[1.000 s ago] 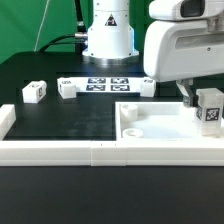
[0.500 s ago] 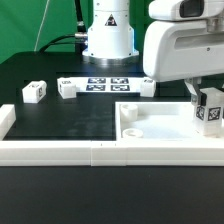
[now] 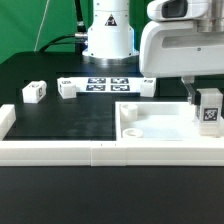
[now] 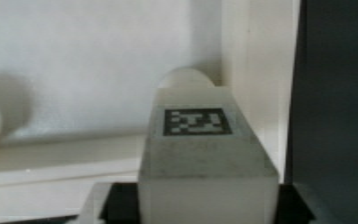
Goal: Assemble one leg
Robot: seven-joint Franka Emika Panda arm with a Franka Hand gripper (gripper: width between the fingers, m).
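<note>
- The arm's two-finger gripper (image 3: 206,101) hangs at the exterior view's right, under its bulky white housing. Its jaws are clamped on the leg (image 3: 210,112), a small chunky white plastic block.
- One dark finger (image 3: 189,98) shows against the side of the leg that faces the exterior view's left.
- The leg's black-and-white square tag faces the exterior camera.
- In the wrist view the leg (image 4: 202,160) runs upright away from the gripper (image 4: 202,205). Its tag is on the face turned to the lens, and dark pads sit at either side of its near end.
- The leg is over the right part of the large flat white panel (image 3: 150,127) with recesses. Whether its lower end touches the panel or sits just above it is hard to tell from these angles.
- Two more white tagged blocks (image 3: 33,92) lie on the black table (image 3: 70,115) at the exterior view's left, well apart from the panel.
- The marker board (image 3: 108,84) lies flat between those blocks and the panel, in front of the white arm base (image 3: 107,35).
- A long white rail (image 3: 60,151) runs across the table.
</note>
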